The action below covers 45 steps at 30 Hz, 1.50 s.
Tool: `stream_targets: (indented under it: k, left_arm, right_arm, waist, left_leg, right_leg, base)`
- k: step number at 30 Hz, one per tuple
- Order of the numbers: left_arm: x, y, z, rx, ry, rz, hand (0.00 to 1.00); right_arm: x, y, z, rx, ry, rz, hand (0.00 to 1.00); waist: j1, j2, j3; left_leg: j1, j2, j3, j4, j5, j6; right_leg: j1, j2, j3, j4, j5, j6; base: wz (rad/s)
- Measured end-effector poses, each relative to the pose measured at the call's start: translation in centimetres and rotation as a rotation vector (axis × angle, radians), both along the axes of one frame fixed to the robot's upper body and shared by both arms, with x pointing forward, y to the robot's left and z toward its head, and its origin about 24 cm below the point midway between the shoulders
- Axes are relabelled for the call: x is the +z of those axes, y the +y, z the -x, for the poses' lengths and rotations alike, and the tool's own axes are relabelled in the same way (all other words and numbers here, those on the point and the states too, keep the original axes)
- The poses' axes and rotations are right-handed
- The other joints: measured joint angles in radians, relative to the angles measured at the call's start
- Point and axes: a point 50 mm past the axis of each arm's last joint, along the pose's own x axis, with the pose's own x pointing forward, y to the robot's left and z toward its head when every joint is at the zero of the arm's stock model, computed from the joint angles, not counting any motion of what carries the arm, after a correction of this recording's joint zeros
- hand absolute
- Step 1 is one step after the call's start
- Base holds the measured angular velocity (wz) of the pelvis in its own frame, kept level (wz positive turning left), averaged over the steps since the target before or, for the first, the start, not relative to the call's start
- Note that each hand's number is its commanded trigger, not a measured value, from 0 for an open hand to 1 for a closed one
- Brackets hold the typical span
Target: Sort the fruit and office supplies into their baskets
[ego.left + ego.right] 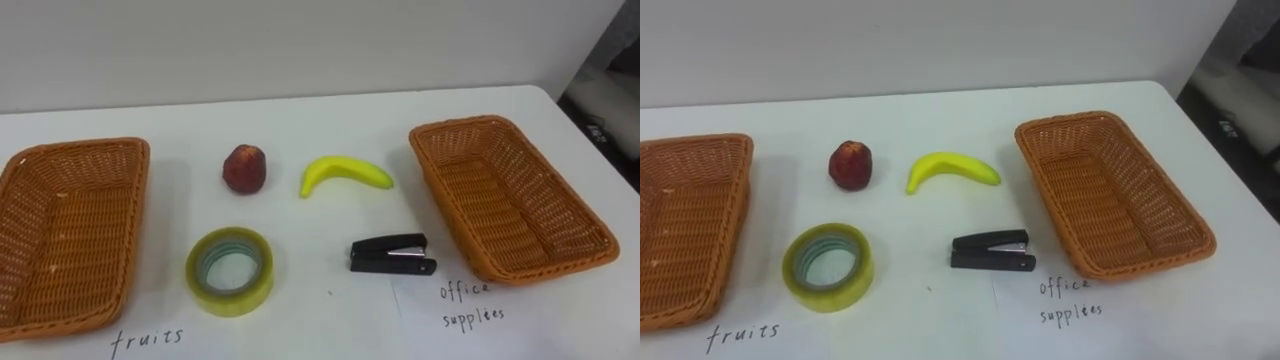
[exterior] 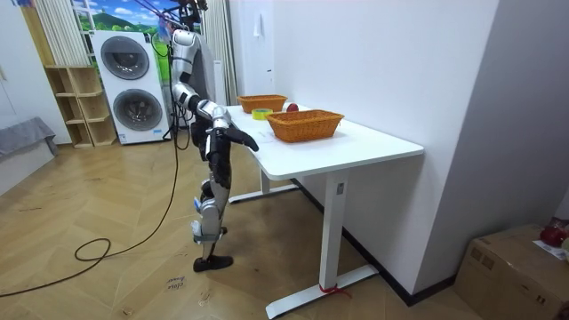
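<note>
A red apple and a yellow banana lie side by side at the middle of the white table. In front of them rest a roll of yellowish tape and a black stapler. The wicker basket at the left has "fruits" written before it. A matching basket at the right is marked "office supplies". Neither basket holds anything. In the room view I stand at the table's long edge, my right hand at about table-top height beside that edge, away from the objects.
A white wall runs behind the table's far edge. The table's right end drops off just past the office basket. In the room view, washing machines and a shelf stand behind me, and a cardboard box sits on the floor.
</note>
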Motion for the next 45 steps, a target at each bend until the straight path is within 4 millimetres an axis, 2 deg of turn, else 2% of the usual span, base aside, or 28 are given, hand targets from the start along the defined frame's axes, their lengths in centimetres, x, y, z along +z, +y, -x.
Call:
stream_targets:
  k: [2,6,13,18,21,22,27,32,36,41,45]
  left_arm:
    - [0.0,0.0,-0.1,-0.001,-0.006,-0.001,0.00]
    - [0.0,0.0,-0.5,-0.008,-0.021,-0.003,0.00]
    - [0.1,0.1,-0.8,-0.040,-0.037,-0.006,0.00]
    - [0.0,0.3,-0.9,-0.053,-0.020,-0.005,0.00]
    - [-0.1,0.2,-0.6,-0.049,-0.005,-0.002,0.00]
    - [-0.1,0.2,-0.5,-0.048,-0.002,-0.004,0.00]
    - [-0.1,0.1,-0.3,-0.053,0.007,-0.006,0.00]
    - [-0.1,0.1,-0.3,-0.054,0.008,-0.007,0.00]
    - [-0.2,0.0,0.0,-0.072,0.032,-0.002,0.00]
    - [-0.3,-0.1,0.1,-0.080,0.045,0.002,0.00]
    - [-0.3,-0.1,0.1,-0.113,0.057,-0.001,0.00]
  right_arm:
    - [1.1,-0.3,-0.4,0.003,-0.015,0.044,0.00]
    - [4.2,-1.1,-1.3,0.020,0.023,0.244,0.00]
    - [8.3,-1.2,-2.5,0.034,-0.002,0.476,0.00]
    - [11.4,-1.2,-3.6,0.072,-0.010,0.665,0.00]
    - [12.5,-0.8,-4.1,0.085,-0.038,0.722,0.00]
    - [12.9,-0.6,-4.1,0.087,-0.048,0.742,0.00]
    - [14.8,0.3,-4.9,0.101,-0.135,0.799,0.00]
    - [15.9,1.2,-5.9,0.164,-0.179,0.862,0.00]
    - [17.8,1.4,-7.1,0.190,-0.233,0.940,0.00]
    - [18.8,1.7,-7.3,0.222,-0.273,0.982,0.00]
    - [19.4,2.0,-7.8,0.243,-0.300,1.002,0.00]
  waist:
    - [0.001,0.000,0.0012]
    - [0.001,0.001,0.0035]
    - [0.006,-0.002,0.0032]
    - [0.026,-0.005,0.0046]
    - [0.039,-0.012,0.0043]
    - [0.053,-0.015,0.0052]
    - [0.073,-0.024,0.0096]
    - [0.080,-0.032,0.0105]
    - [0.076,-0.030,0.0098]
    - [0.076,-0.025,0.0060]
    - [0.085,-0.024,0.0072]
  left_leg:
    - [-0.001,-0.001,0.000,0.000,0.001,0.001]
    - [-0.014,-0.001,0.000,0.009,0.001,0.001]
    - [-0.029,-0.001,0.000,0.013,0.001,0.001]
    - [-0.028,-0.001,0.000,0.013,0.001,0.001]
    - [-0.028,-0.001,0.000,0.013,0.001,0.001]
    - [-0.027,-0.001,0.000,0.013,0.001,0.001]
    - [-0.027,-0.001,0.000,0.013,0.001,0.002]
    - [-0.028,-0.001,-0.001,0.011,0.001,0.002]
    - [-0.029,-0.001,-0.007,0.010,0.002,0.003]
    - [-0.030,-0.001,-0.029,0.015,0.002,0.003]
    - [-0.029,-0.002,-0.035,0.016,0.002,0.003]
  right_leg:
    - [-0.003,0.000,0.000,0.001,0.000,0.000]
    - [-0.018,-0.002,-0.002,0.009,-0.002,0.002]
    - [-0.033,-0.002,-0.001,0.012,-0.002,0.001]
    - [-0.032,-0.002,-0.002,0.013,-0.002,0.001]
    - [-0.032,-0.002,-0.003,0.014,-0.002,0.001]
    - [-0.032,-0.002,-0.003,0.015,-0.002,0.001]
    - [-0.033,-0.002,-0.004,0.020,-0.002,0.001]
    - [-0.033,-0.003,-0.005,0.022,-0.002,0.001]
    - [-0.031,-0.003,-0.013,0.023,-0.002,0.001]
    - [-0.024,-0.005,-0.043,0.024,-0.002,0.001]
    - [-0.014,-0.006,-0.058,0.024,-0.002,0.001]
  base:
    - [0.00]
    - [0.00]
    - [0.00]
    - [0.00]
    - [0.00]
    - [0.00]
    - [0.00]
    - [0.00]
    - [0.03]
    - [0.13]
    - [0.05]
